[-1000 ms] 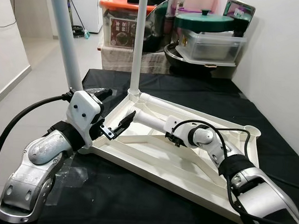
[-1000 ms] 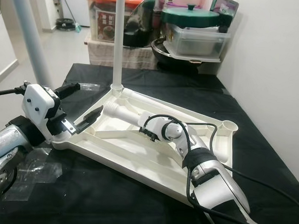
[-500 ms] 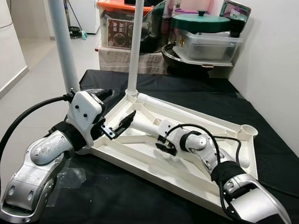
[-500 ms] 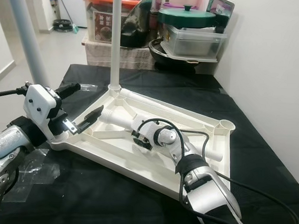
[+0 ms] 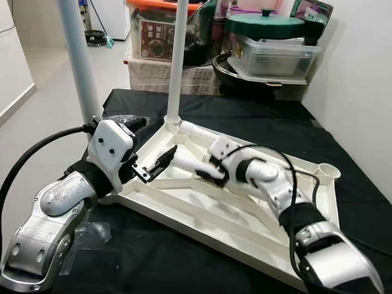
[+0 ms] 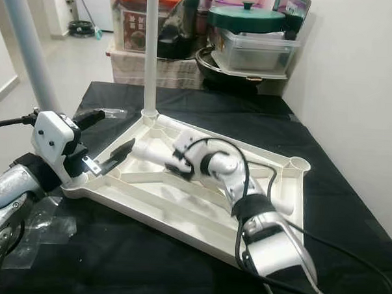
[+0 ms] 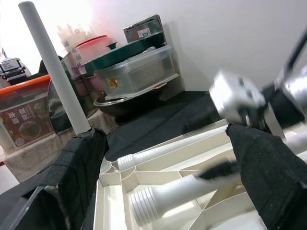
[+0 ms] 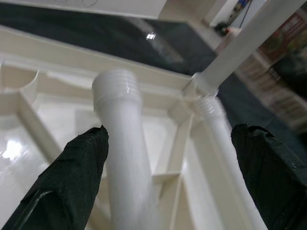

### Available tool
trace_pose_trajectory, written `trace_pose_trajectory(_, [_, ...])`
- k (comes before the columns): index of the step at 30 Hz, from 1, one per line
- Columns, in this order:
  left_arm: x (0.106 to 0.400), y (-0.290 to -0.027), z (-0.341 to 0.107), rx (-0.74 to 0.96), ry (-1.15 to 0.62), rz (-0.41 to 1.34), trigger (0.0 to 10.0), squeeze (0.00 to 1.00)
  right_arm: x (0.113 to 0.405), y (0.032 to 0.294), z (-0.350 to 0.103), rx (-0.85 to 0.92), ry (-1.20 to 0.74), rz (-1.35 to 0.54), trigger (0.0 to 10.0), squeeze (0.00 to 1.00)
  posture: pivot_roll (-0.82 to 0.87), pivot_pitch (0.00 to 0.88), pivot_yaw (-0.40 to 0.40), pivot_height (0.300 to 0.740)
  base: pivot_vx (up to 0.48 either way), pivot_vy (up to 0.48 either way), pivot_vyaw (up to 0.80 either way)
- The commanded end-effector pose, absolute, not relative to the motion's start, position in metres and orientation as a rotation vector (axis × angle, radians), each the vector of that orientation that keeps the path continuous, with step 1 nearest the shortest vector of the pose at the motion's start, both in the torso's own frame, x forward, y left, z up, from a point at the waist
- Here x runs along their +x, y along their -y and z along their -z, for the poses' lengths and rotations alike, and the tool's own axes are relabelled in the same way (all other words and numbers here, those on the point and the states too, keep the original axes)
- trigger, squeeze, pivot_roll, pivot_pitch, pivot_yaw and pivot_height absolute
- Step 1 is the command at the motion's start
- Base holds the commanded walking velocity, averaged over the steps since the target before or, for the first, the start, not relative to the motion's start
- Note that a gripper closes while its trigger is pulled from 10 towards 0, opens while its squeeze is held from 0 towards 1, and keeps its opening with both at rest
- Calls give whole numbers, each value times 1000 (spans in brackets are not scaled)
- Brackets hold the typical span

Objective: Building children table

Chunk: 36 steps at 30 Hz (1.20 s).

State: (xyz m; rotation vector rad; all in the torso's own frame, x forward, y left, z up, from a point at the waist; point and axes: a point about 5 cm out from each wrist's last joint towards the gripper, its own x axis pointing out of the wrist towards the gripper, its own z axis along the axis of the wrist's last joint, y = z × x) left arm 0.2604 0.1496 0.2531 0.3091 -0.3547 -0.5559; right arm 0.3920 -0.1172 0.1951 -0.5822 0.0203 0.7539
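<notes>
A white table top [image 5: 199, 220] lies upside down on the black-covered table [image 5: 178, 266]. Two white legs stand upright in its corners, one at the far corner [image 5: 178, 55] and one at the left corner [image 5: 79, 57]. A loose leg [image 5: 184, 161] lies inside the top with its threaded end [image 8: 117, 91] showing, and a second one [image 8: 224, 136] lies along the far rim. My right gripper [image 5: 210, 168] hovers open over the first loose leg, a finger [image 8: 72, 179] on each side. My left gripper [image 5: 150, 142] stands open at the left corner, by the upright leg [image 7: 53, 72].
Stacked boxes and a green-lidded pot [image 5: 271, 28] crowd the space behind the table. A white wall [image 5: 371, 83] runs close along the right. Floor [image 5: 42, 95] lies off the left edge. My right arm's black cable [image 5: 306, 184] loops above the top. Clear plastic wrap [image 5: 91, 233] lies near the front left.
My right gripper has lifted and moved along the loose leg toward its threaded end. The left arm has stayed in place. The camera has shifted slightly.
</notes>
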Motion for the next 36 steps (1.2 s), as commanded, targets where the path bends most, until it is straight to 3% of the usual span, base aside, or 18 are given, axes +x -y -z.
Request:
trace_pose_trajectory(1, [261, -147, -250, 302, 346, 567, 10000, 0, 393, 120, -199, -561, -16, -753, 10000, 1000, 32, 0, -92, 740, 0, 0, 0])
trace_pose_trajectory(7, [262, -145, -250, 299, 349, 575, 10000, 0, 382, 117, -234, -477, 71, -909, 10000, 1000, 30, 0, -86, 740, 0, 0, 0])
trace_pose_trajectory(20, [262, -145, -250, 304, 350, 579, 10000, 0, 367, 118, -228, -450, 53, -1020, 10000, 1000, 33, 0, -86, 740, 0, 0, 0])
trace_pose_trajectory(21, [262, -146, -249, 304, 347, 578, 10000, 0, 361, 120, -225, -455, 34, -1067, 10000, 0, 33, 0, -86, 740, 0, 0, 0])
trace_pose_trajectory(25, [261, -148, -245, 297, 326, 568, 10000, 0, 342, 126, -215, -450, -67, -1213, 10000, 0, 32, 0, -86, 740, 0, 0, 0])
trace_pose_trajectory(36, [226, -160, -183, 275, 74, 534, 10000, 0, 329, 152, -186, -444, -243, -1270, 10000, 0, 46, 0, -97, 740, 0, 0, 0])
